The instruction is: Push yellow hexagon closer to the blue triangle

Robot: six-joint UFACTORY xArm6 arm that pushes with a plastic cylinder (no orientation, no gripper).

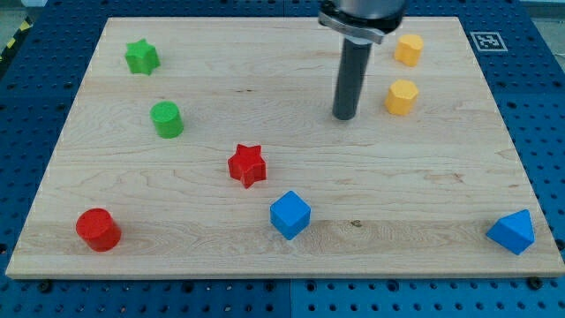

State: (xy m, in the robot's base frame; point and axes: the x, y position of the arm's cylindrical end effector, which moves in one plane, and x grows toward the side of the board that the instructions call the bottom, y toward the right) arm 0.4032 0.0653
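Observation:
The yellow hexagon sits on the wooden board at the upper right. The blue triangle lies at the board's lower right corner, far below the hexagon. My tip rests on the board just left of the yellow hexagon, with a small gap between them. A second yellow block, whose shape I cannot make out, sits above the hexagon near the top edge.
A blue cube sits at lower centre and a red star up-left of it. A red cylinder is at lower left, a green cylinder and green star at upper left.

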